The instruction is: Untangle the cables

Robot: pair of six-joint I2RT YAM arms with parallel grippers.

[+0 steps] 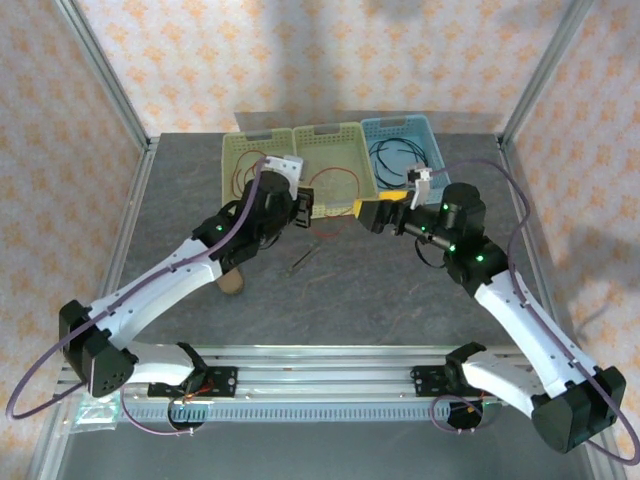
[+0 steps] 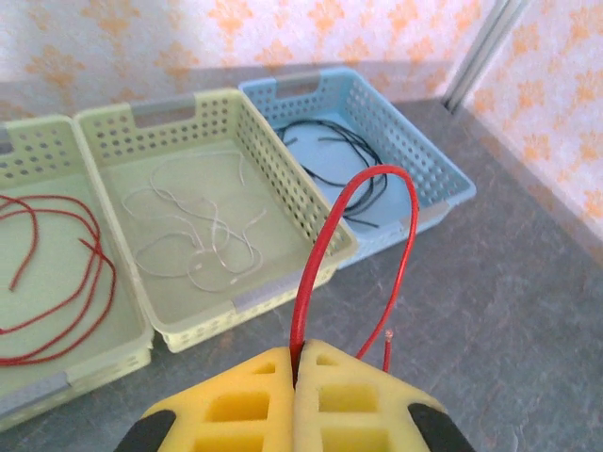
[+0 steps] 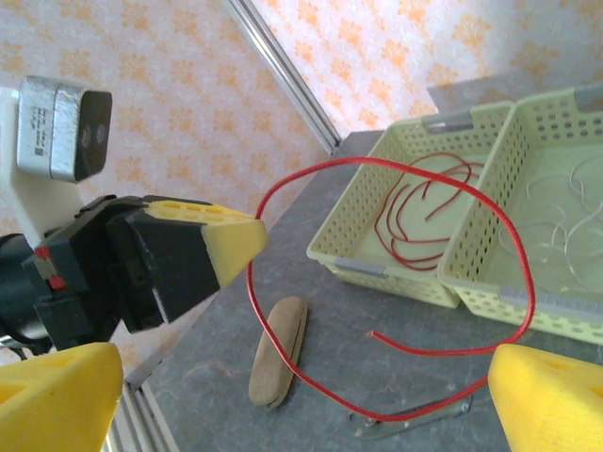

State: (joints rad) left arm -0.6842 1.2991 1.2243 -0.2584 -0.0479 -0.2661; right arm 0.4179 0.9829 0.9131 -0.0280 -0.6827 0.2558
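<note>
- Logging the left gripper [image 2: 300,363]: jaws pressed together on 1 red cable [image 2: 317,252], pinched at the fingertips.
- The held cable rises from the jaws as 1 tall loop. Its free end hangs just beside the fingertips, above the table [image 1: 400,292].
- Right gripper [image 3: 301,405]: jaws spread wide, holding nothing, facing the left gripper with the loop between them.
- 3 baskets stand touching in a row along the table's far edge.
- Left green basket [image 2: 33,151]: more red cables [image 2: 94,247].
- Middle green basket [image 2: 160,132]: whitish cables [image 2: 203,235].
- Blue basket [image 2: 405,141], toward the far right corner: black cables [image 2: 344,155].
- A brown soft case [image 3: 278,348] and a thin dark stick [image 3: 415,414] lie mid-table, apart.
</note>
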